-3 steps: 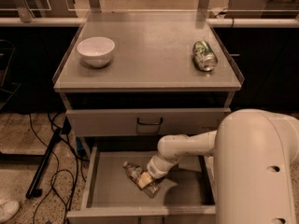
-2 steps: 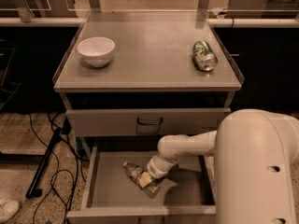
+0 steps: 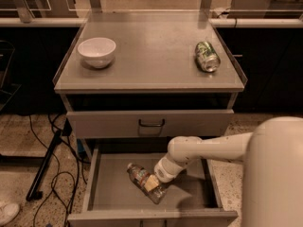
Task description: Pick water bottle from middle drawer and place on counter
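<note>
The water bottle (image 3: 140, 176) is held in my gripper just off the floor of the open middle drawer (image 3: 112, 189), with its white cap pointing to the back left. My gripper (image 3: 156, 181) is down inside the drawer at the bottle's lower end, at or over its label. My white arm reaches in from the right. The counter (image 3: 151, 41) is the grey top above the drawers.
A white bowl (image 3: 96, 51) stands at the counter's left. A green drink can (image 3: 207, 56) lies at its right. The drawer above (image 3: 151, 123) is closed and has a dark bar handle. Cables and a black stand leg (image 3: 45, 171) lie on the speckled floor to the left.
</note>
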`<state>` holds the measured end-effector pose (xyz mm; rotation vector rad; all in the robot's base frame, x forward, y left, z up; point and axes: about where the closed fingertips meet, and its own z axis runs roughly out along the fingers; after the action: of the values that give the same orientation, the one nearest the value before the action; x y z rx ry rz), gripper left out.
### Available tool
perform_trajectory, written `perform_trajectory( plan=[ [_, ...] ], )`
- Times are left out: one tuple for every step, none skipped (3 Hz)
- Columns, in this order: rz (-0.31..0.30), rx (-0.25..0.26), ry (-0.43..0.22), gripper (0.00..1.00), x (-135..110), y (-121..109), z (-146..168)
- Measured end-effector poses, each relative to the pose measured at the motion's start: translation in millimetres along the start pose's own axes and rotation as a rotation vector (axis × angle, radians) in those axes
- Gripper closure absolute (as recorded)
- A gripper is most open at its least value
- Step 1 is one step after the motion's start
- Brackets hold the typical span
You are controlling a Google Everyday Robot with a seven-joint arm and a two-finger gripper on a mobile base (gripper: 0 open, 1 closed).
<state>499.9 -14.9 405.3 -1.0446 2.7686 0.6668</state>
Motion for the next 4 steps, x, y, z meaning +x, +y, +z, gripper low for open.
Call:
perform_trajectory(
  plan=[
    [0.011, 0.011, -0.028, 1.00, 17, 4, -33],
    [0.032, 0.072, -0.060, 1.00, 44, 5, -84],
    [0.032, 0.072, -0.060, 1.00, 44, 5, -84],
    [0.046, 0.083, -0.064, 1.00, 43, 6, -102]
  ],
)
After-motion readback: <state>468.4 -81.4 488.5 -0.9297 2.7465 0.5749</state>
